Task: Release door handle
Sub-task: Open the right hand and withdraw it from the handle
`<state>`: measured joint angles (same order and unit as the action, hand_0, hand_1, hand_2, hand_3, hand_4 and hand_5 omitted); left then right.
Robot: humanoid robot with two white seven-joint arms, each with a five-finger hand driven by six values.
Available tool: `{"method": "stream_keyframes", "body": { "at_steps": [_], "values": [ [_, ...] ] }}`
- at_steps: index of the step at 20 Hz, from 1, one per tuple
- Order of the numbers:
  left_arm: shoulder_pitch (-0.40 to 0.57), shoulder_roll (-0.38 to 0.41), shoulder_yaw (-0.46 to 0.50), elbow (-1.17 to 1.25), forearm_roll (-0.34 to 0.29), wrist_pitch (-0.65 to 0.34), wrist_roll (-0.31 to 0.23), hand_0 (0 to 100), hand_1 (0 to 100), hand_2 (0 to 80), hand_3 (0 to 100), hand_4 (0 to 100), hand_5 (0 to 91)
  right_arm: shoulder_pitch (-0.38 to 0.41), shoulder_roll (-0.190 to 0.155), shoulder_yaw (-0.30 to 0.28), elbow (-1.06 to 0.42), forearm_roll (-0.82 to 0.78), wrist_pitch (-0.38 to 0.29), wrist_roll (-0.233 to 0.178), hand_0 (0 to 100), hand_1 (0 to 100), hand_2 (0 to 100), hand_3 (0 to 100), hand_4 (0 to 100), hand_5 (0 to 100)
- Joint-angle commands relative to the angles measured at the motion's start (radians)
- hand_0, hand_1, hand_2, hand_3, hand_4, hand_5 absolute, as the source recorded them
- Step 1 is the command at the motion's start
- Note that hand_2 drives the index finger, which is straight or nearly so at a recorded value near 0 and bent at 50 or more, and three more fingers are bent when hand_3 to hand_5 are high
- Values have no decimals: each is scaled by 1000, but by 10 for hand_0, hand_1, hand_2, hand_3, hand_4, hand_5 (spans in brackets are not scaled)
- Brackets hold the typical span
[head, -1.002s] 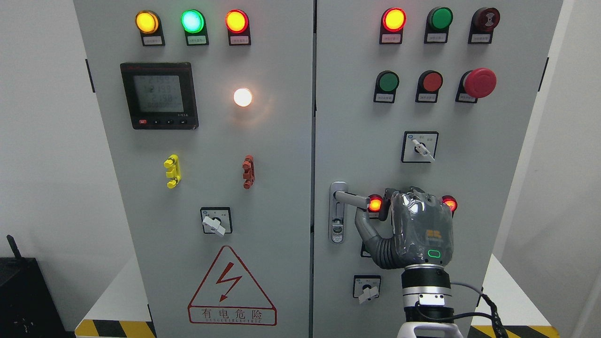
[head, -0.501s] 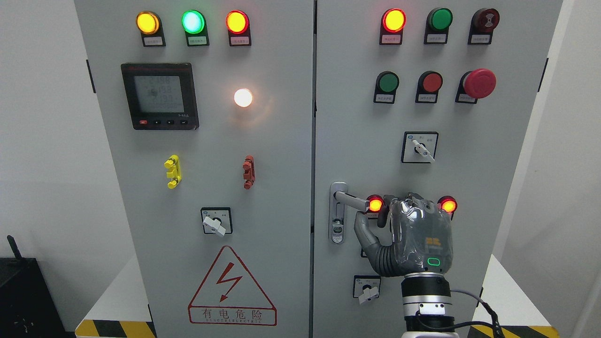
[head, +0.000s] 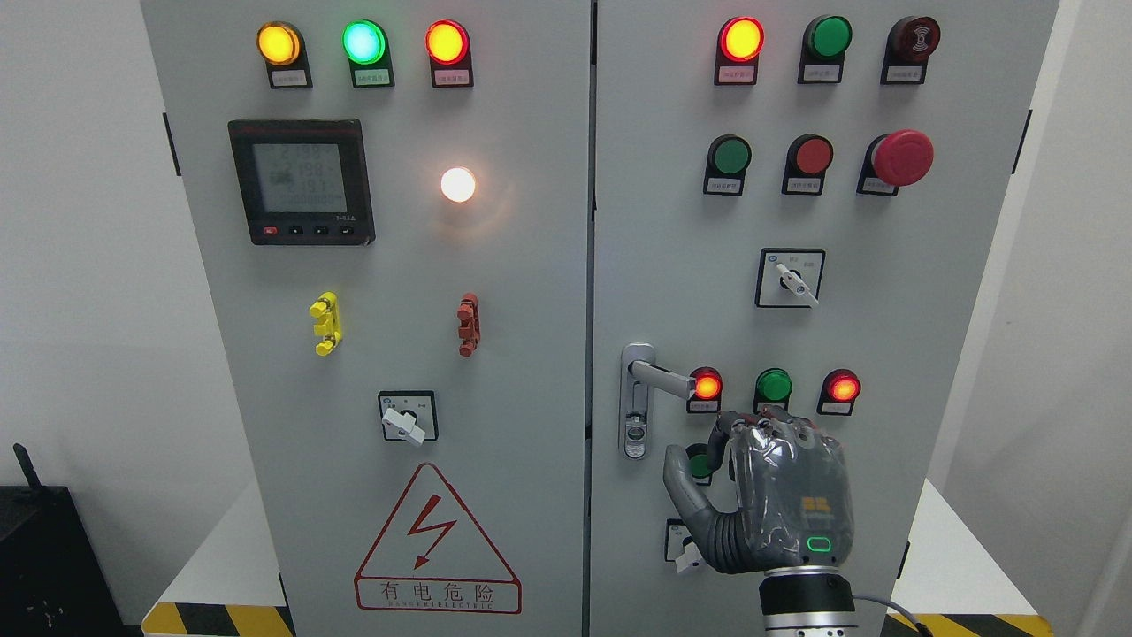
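The silver door handle (head: 659,379) juts out to the right from its lock plate (head: 636,402) at the left edge of the grey cabinet's right door (head: 672,265). My right hand (head: 765,495), grey with a green light on its back, hangs well below and to the right of the handle, clear of it. Its fingers are curled loosely and the thumb (head: 683,482) sticks out to the left; nothing is held. The left arm does not show.
Just above the hand sit a lit red lamp (head: 707,386), a green button (head: 774,386) and another red lamp (head: 843,387). A rotary switch (head: 690,550) lies partly behind the hand. The left door (head: 398,292) carries a meter, lamps and a warning triangle.
My right hand has dropped down and away from the handle over the last second. The green button between the two red lamps has come into sight. The handle has not moved.
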<state>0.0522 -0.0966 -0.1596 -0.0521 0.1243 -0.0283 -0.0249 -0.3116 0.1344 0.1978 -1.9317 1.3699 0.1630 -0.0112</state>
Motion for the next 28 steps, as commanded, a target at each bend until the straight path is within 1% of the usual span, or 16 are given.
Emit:
{"method": "stream_keyframes", "body": {
  "at_steps": [1,3,5,6,8,10,12,14,15,17,18,19,22,25,26,28],
  "values": [
    [0,0,0,0,0,1,-1,0,0,45,107,4,0,80,-1,-66,-119,0,-62,-3,475,393,650,860,680,574],
    [0,0,0,0,0,-1,-1,0,0,45,106,4,0,110,1,-96,-147,-2,-100,-3,470,386,610,826,660,543],
    [0,0,0,0,0,1,-1,0,0,46,106,4,0,127,2,-158,-158,-37,-176,-6,472,371,551,756,615,458],
    [0,0,0,0,0,-1,-1,0,0,46,105,4,0,129,2,-185,-158,-78,-215,-15,475,363,527,736,596,442],
    [0,0,0,0,0,-1,-1,0,0,46,105,5,0,132,1,-221,-156,-136,-267,-33,478,328,445,666,534,353],
    [0,0,0,0,0,-1,-1,0,0,46,106,5,0,138,2,-238,-158,-143,-289,-44,470,313,396,626,493,303],
    [0,0,0,0,0,1,-1,0,0,46,106,5,0,143,2,-257,-158,-155,-312,-44,464,307,349,568,427,242],
    [0,0,0,0,0,1,-1,0,0,46,106,4,0,141,2,-271,-158,-175,-330,-44,464,301,279,460,338,162],
    [0,0,0,0,0,1,-1,0,0,46,106,4,0,141,2,-282,-158,-187,-339,-42,464,301,266,441,317,153],
    [0,0,0,0,0,1,-1,0,0,45,106,4,0,140,1,-300,-158,-215,-361,-41,467,292,199,320,218,64],
    [0,0,0,0,0,1,-1,0,0,45,106,4,0,140,1,-305,-158,-228,-367,-41,469,288,186,292,200,52],
    [0,0,0,0,0,1,-1,0,0,45,106,4,0,140,1,-314,-158,-244,-372,-41,473,279,151,233,158,31],
    [0,0,0,0,0,-1,-1,0,0,45,106,4,0,141,-1,-339,-158,-291,-387,-39,479,244,103,178,142,0],
    [0,0,0,0,0,1,-1,0,0,45,106,4,0,141,-1,-343,-158,-313,-404,-38,472,219,31,100,61,0],
    [0,0,0,0,0,-1,-1,0,0,45,106,4,0,141,-1,-342,-158,-313,-405,-38,469,211,20,89,38,0],
    [0,0,0,0,0,1,-1,0,0,45,106,4,0,143,-1,-337,-158,-314,-405,-38,463,208,16,88,34,0]
  ]
}}
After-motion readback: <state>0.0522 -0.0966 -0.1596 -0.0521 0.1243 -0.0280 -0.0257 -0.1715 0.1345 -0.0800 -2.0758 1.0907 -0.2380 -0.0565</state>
